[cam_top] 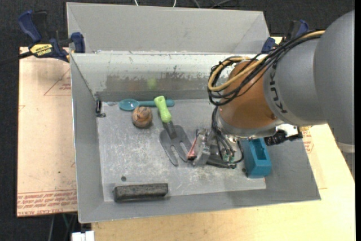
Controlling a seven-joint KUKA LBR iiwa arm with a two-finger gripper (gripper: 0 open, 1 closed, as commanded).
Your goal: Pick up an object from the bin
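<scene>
The gripper sits low on the floor of the bin, right of centre. Whether it is released or clenched cannot be told. Just beside it at 9 o'clock lies a small pinkish-red piece, probably the pick, close against the dull grey prongs of a hand fork whose glossy green handle points to 11 o'clock. A clean grasp would likely centre on the small piece, clear of the prongs. At 4 o'clock is a boxy blue block, at 8 a rough dark bar, and toward 10 a knobbly brown lump.
</scene>
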